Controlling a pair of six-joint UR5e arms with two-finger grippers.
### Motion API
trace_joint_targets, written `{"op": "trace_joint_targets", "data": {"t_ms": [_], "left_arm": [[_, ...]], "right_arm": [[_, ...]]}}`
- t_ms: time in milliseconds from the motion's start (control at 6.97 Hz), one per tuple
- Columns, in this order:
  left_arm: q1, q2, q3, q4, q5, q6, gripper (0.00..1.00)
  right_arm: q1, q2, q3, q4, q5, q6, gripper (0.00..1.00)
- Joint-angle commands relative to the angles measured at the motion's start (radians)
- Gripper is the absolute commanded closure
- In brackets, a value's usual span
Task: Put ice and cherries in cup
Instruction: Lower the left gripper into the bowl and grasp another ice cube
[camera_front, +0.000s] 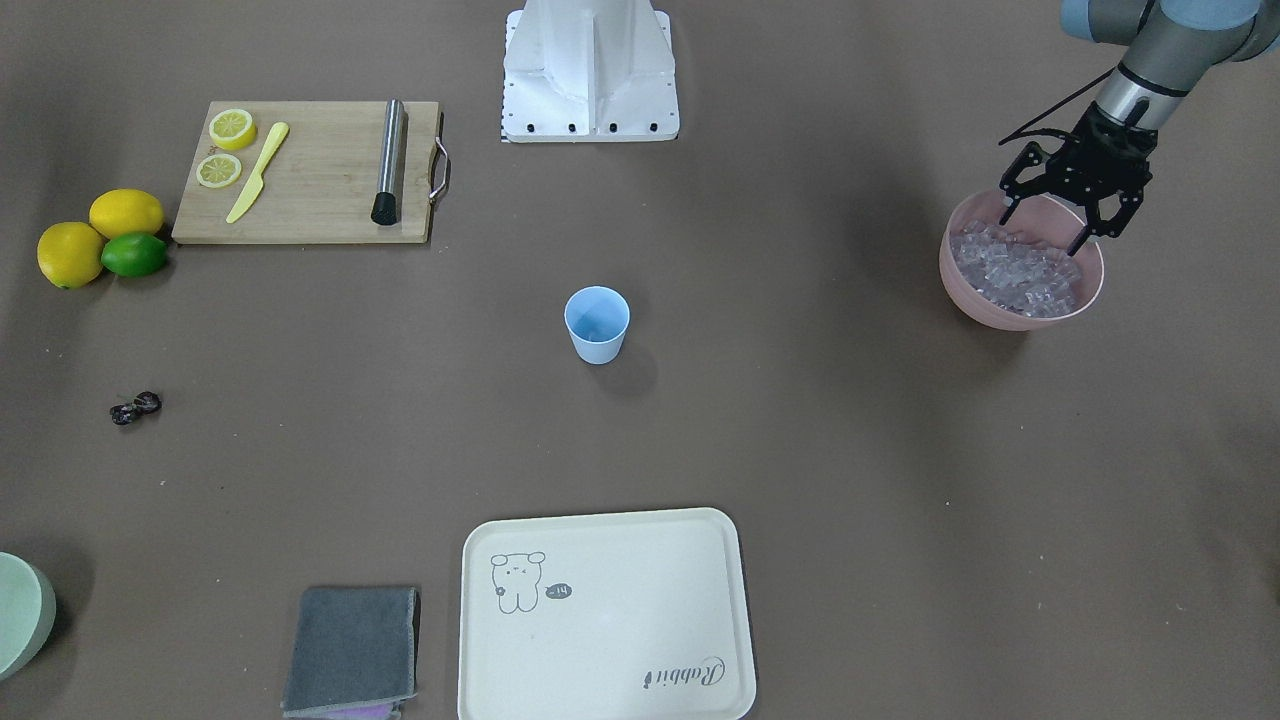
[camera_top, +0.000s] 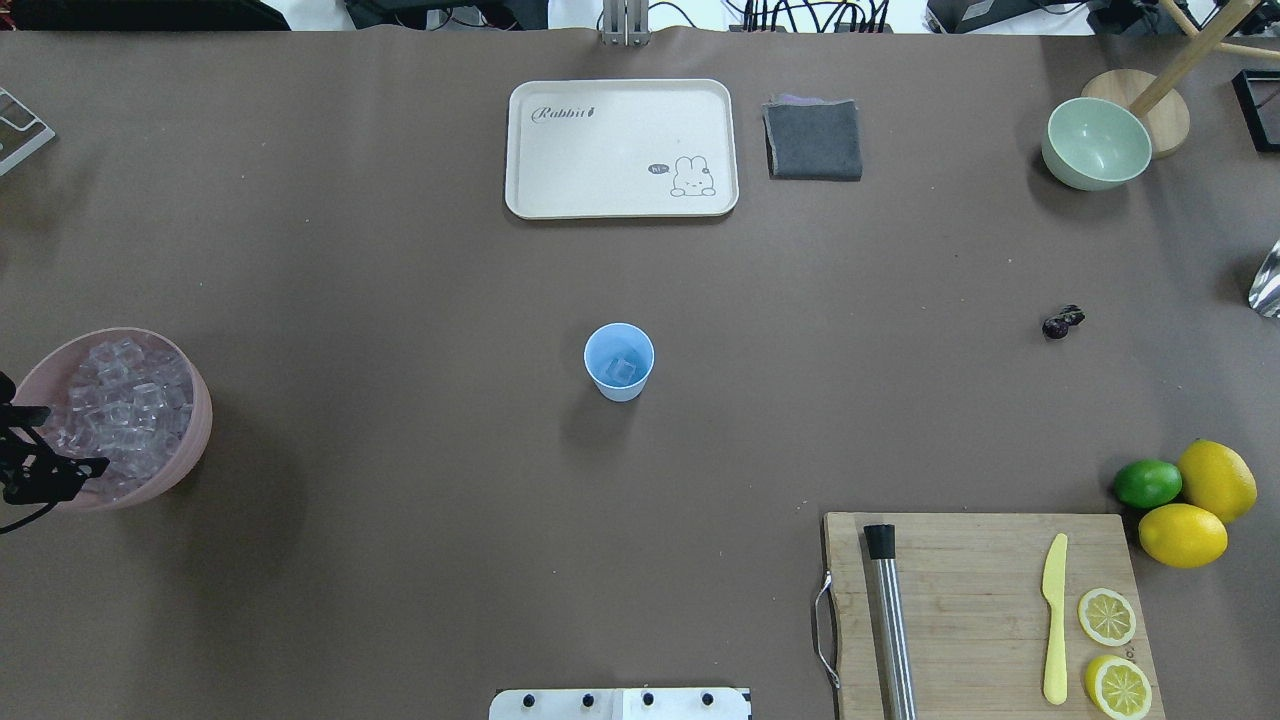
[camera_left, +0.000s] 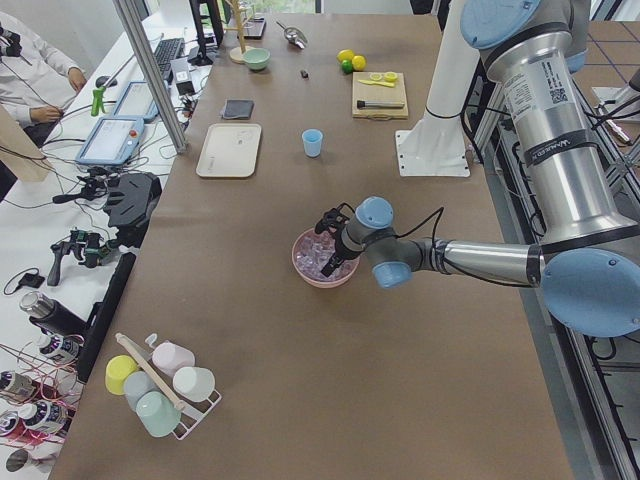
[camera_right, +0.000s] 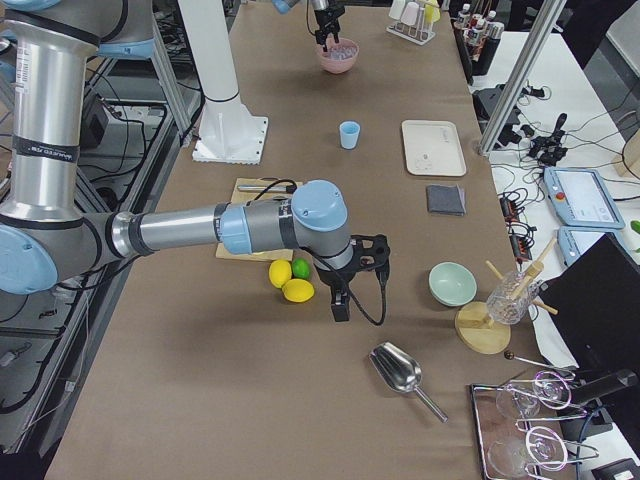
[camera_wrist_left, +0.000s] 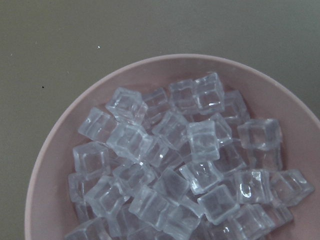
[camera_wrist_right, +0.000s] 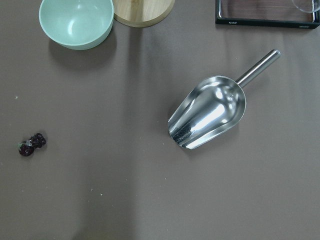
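The light-blue cup (camera_top: 619, 345) stands upright mid-table, with one ice cube (camera_top: 623, 371) inside; it also shows in the front view (camera_front: 597, 335). The rest of the ice (camera_front: 1015, 272) fills a pink bowl (camera_front: 1000, 314), seen close in the left wrist view (camera_wrist_left: 175, 160). My left gripper (camera_front: 1042, 222) is open and empty, its fingertips just above the ice at the bowl's robot-side rim. The cherries (camera_top: 1062, 321) lie on the table far from the cup and show in the right wrist view (camera_wrist_right: 32, 144). My right gripper (camera_right: 342, 303) hangs above the table near the lemons; it is open.
A cream tray (camera_top: 620, 195) and a grey cloth (camera_top: 813, 140) lie at the far edge. A pale green bowl (camera_top: 1096, 143) is far right. A cutting board (camera_top: 985, 590) holds lemon slices, a yellow knife and a steel muddler, with lemons and a lime (camera_top: 1148, 483) beside it. A metal scoop (camera_wrist_right: 210, 117) lies nearby.
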Motion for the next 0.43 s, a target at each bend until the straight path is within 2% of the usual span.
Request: {"op": "trace_joint_targets", "data": {"t_ms": [0,287], "left_arm": [[-0.05,-0.002,0.006,0.003,0.004,0.324,0.04],[-0.068,-0.033,0.041,0.003,0.008,0.501,0.04]], "right_arm": [[-0.002,-0.001,-0.001,0.0,0.0,0.001,0.0],[-0.003,-0.001,-0.005,-0.002,0.0,0.001,0.0]]}}
